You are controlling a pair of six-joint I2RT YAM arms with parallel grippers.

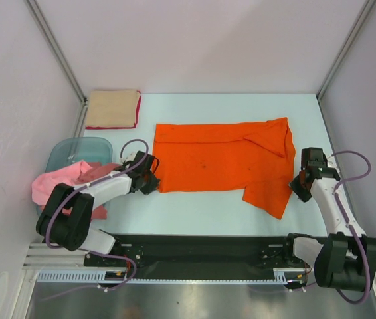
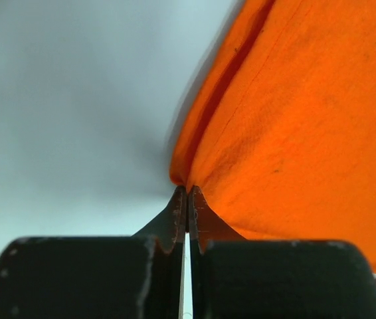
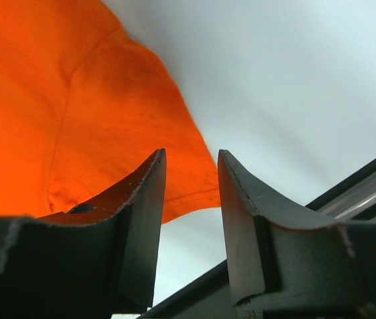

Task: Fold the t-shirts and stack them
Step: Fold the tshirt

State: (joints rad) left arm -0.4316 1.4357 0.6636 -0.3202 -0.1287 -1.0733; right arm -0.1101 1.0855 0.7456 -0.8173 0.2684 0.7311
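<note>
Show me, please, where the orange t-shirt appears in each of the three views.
Top external: the orange t-shirt lies spread out at the centre of the table.
Left wrist: it fills the right side.
Right wrist: it fills the upper left.
Shared landmark: the pale table surface beside the shirt.

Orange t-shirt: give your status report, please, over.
Left claw shut, pinching orange t-shirt edge. Right claw open at its sleeve, not gripping yet. Nothing lying on it.

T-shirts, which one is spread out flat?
The orange t-shirt in the middle; the tan one sits folded far left, the pink one lies crumpled at the tub.
</note>
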